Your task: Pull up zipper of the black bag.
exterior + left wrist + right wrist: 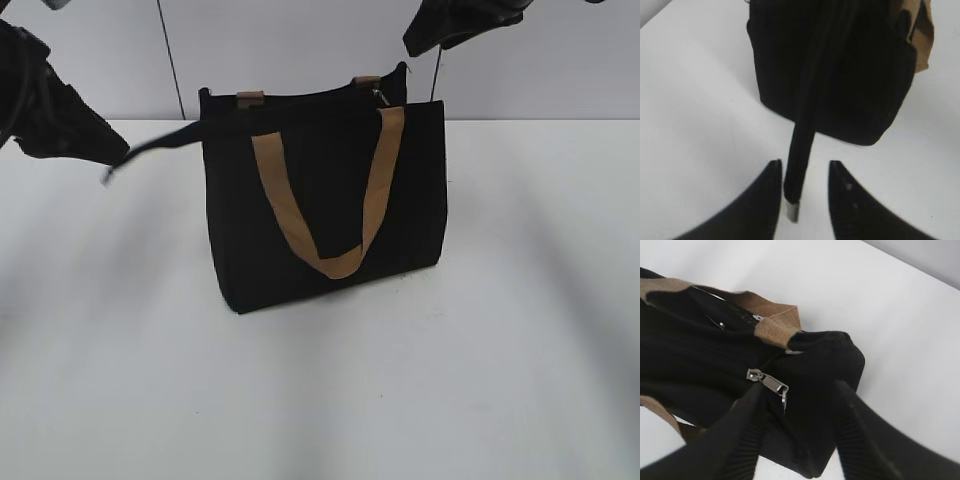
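With the left gripper [805,200] open around the zipper tail strap [800,165] and the right gripper [800,405] open, empty, the pull tab [771,384] at its 10 o'clock is best pinched squarely.

- No text, label, brand, number or sign can be read in any of the three views.
- The boxy black fabric bag [325,205] shows plain cloth on its front face, with no print or tag.
- Its tan-brown webbing loop handle [330,200] carries no lettering.
- The small silvery metal zipper pull [771,383] shows no legible marking; any stamp on it is too small and blurred to tell.
- The white table surface [500,380] and the pale wall panels [300,50] behind it bear no writing.
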Robot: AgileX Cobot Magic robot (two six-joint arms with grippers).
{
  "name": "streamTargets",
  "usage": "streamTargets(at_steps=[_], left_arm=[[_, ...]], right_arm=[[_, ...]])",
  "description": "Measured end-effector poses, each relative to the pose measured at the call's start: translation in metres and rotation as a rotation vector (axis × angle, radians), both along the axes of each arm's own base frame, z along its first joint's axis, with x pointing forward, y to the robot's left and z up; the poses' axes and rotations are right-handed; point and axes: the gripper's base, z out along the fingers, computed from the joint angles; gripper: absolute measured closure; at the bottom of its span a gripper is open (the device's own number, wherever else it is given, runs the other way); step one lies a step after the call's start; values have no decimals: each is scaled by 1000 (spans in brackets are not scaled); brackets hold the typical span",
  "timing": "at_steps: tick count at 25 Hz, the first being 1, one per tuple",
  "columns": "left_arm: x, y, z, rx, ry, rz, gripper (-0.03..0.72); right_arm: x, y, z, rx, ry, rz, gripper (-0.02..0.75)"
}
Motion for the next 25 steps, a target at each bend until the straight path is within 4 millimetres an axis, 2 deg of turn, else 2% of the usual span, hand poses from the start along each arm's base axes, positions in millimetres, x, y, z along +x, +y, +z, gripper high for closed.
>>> streamTargets(at_steps=[3, 4, 6, 11, 15, 18, 22, 25], left_arm=[[0, -1, 0, -46, 46, 70, 182], [0, 0, 0, -61, 66, 103, 130], [-1, 2, -1, -65, 105, 168, 92], [-6, 15, -9, 19, 229, 358, 119], [-13, 24, -9, 66, 315, 498, 125], [-21, 29, -6, 54, 380, 560, 132], [-32, 41, 4, 37, 425, 616, 134], [-41, 53, 17, 13, 402, 657, 143]], right_arm=[[-8, -1, 11, 4, -4, 14, 286], [-10, -1, 14, 0, -4, 20, 278], [-16, -4, 22, -24, -12, 28, 267], [-32, -18, 41, -157, -32, 12, 262], [-45, -33, 50, -253, 28, -95, 262], [-55, -46, 54, -277, 96, -168, 262], [-62, -68, 67, -267, 95, -255, 265], [-80, -85, 78, -250, 83, -325, 271]])
